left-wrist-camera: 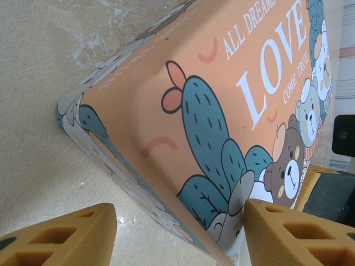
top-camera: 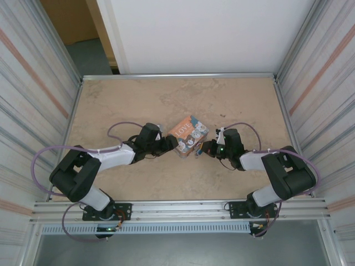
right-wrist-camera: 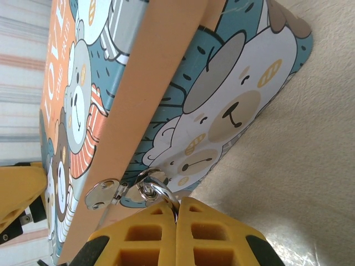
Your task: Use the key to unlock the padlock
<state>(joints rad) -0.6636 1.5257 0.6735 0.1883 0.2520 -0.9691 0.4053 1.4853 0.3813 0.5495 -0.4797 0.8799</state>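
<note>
The left gripper (top-camera: 168,143) stands about half open at the left corner of the box (top-camera: 187,136), its fingers (left-wrist-camera: 66,235) straddling that corner, one against the edge, the other off it, so nothing is clamped. The box sits mid-table (top-camera: 138,100) and looks light, likely to skid unless braced. On its right face a hasp (right-wrist-camera: 102,195) carries the padlock (right-wrist-camera: 157,188), of which a steel loop shows: small, hard, slick, and probably free to swing, so best held by the body, not the loop. The right gripper (top-camera: 204,148) is closed tight, the loop running into the seam between its pads; whether the key is nipped there I cannot tell. The box wall and lid lip crowd the lock closely.
</note>
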